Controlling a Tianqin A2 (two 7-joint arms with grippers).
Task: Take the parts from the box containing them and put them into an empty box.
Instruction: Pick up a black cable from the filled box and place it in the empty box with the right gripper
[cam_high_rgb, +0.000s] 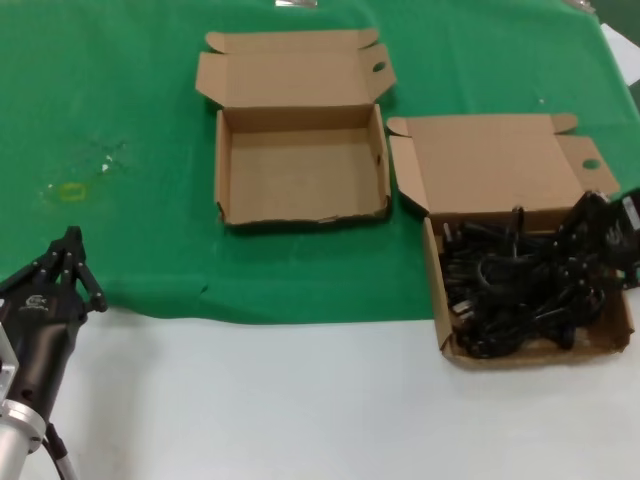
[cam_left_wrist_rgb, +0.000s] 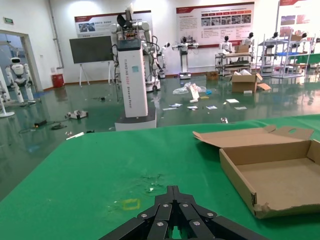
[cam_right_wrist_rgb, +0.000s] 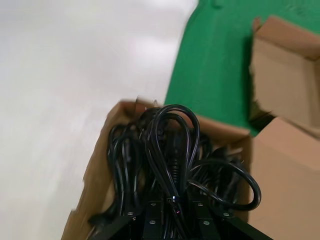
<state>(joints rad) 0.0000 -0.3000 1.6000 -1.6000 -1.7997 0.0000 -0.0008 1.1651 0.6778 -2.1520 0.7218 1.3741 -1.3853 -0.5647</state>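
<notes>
The parts are black cords with plugs (cam_high_rgb: 515, 290), piled in the open cardboard box (cam_high_rgb: 620, 345) at the right. My right gripper (cam_high_rgb: 592, 218) is down in that box at its far right side. In the right wrist view the gripper (cam_right_wrist_rgb: 174, 202) is shut on a looped cord bundle (cam_right_wrist_rgb: 172, 135) that stands out in front of the fingers, above the rest of the pile. The empty box (cam_high_rgb: 300, 170) lies open in the middle of the green mat. My left gripper (cam_high_rgb: 70, 255) is shut and empty at the near left, pointing over the mat (cam_left_wrist_rgb: 173, 191).
Both boxes have their lids folded back away from me. The green mat (cam_high_rgb: 120, 100) covers the far part of the table; the near part is white (cam_high_rgb: 250, 400). A small yellow mark (cam_high_rgb: 70, 190) is on the mat at the left. The empty box also shows in the left wrist view (cam_left_wrist_rgb: 280, 180).
</notes>
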